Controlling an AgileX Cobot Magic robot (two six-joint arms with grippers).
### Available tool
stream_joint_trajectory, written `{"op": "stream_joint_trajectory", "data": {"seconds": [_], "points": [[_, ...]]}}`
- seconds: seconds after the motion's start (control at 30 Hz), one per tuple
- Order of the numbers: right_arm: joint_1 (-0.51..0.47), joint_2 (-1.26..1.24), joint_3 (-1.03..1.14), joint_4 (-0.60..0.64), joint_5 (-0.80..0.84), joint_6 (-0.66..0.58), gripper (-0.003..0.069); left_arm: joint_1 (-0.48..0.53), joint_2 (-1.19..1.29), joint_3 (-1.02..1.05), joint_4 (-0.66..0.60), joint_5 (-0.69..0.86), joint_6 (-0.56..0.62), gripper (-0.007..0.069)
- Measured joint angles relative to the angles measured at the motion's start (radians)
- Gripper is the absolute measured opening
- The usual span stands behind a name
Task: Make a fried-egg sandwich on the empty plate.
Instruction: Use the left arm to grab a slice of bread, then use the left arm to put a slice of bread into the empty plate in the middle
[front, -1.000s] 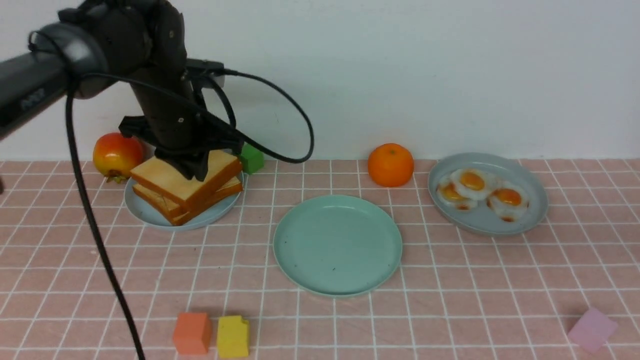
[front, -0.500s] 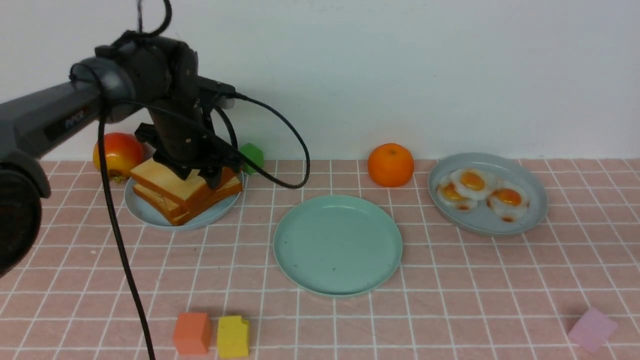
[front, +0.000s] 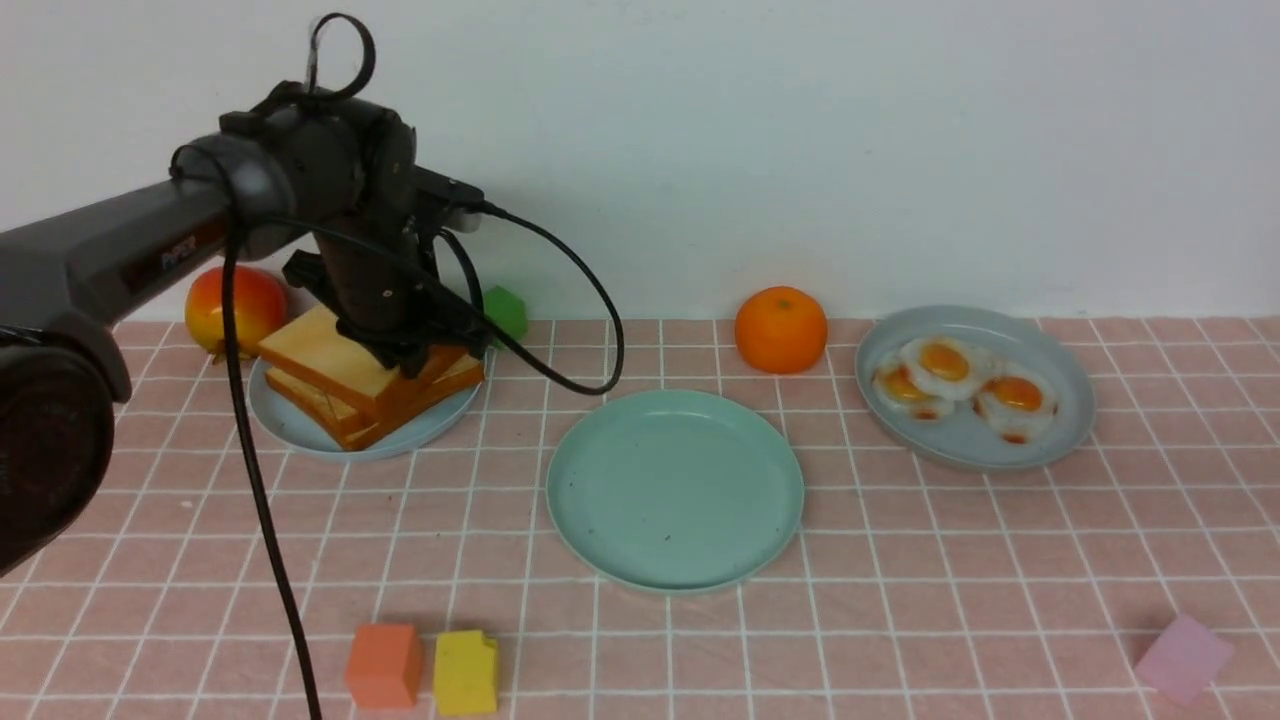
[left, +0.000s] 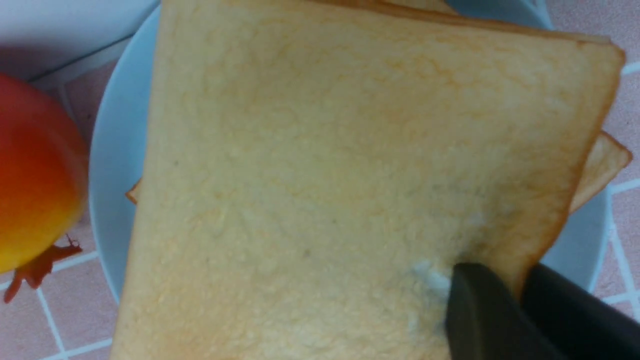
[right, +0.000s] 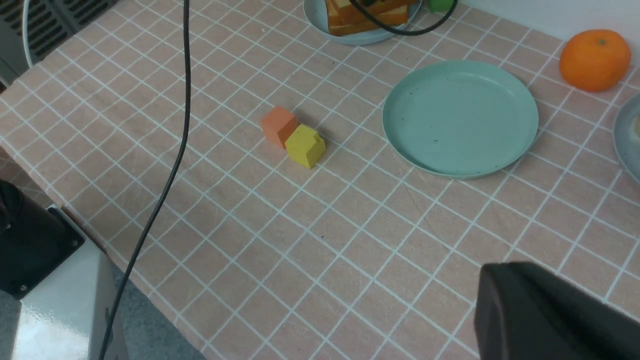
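A stack of golden toast slices (front: 335, 362) lies on a pale blue plate (front: 290, 425) at the back left. My left gripper (front: 405, 362) is down at the stack's right side. In the left wrist view it (left: 505, 280) is shut on the edge of the top toast slice (left: 325, 175), one finger above and one below. The empty mint-green plate (front: 675, 490) sits mid-table and also shows in the right wrist view (right: 460, 117). Three fried eggs (front: 945, 365) lie in a grey-blue dish (front: 1060, 430) at the back right. My right gripper (right: 500, 295) hovers shut and empty over the near table.
An orange (front: 781, 329) stands behind the mint plate. A red-yellow fruit (front: 225, 305) and a green block (front: 503, 313) flank the toast plate. Orange (front: 383, 665) and yellow (front: 466, 672) blocks lie front left, a pink block (front: 1183, 658) front right. A black cable (front: 250, 480) hangs from the left arm.
My left arm has lowered and its gripper has come down to the top slice's right edge. Nothing else has moved.
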Motion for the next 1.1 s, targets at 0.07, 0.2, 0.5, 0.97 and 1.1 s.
{"op": "stream_joint_trajectory", "data": {"seconds": [0.07, 0.2, 0.5, 0.97, 1.1], "points": [[0.0, 0.0, 0.0, 0.0, 0.0, 0.0, 0.002, 0.0, -0.001, 0.0, -0.002, -0.001, 0.002, 0.0015], [0.0, 0.0, 0.0, 0.001, -0.001, 0.0, 0.0025, 0.0, -0.032, 0.0, -0.007, -0.001, 0.002, 0.0015], [0.0, 0.0, 0.0, -0.023, -0.002, 0.0, 0.003, -0.137, -0.209, 0.004, -0.007, 0.029, 0.002, 0.0015], [0.0, -0.001, 0.0, -0.057, 0.06, 0.0, 0.0032, -0.49, -0.05, 0.031, -0.024, 0.083, 0.002, 0.0015], [0.0, -0.001, 0.0, -0.057, 0.07, 0.0, 0.0032, -0.494, -0.02, 0.031, -0.004, 0.054, 0.002, 0.0015]]}}
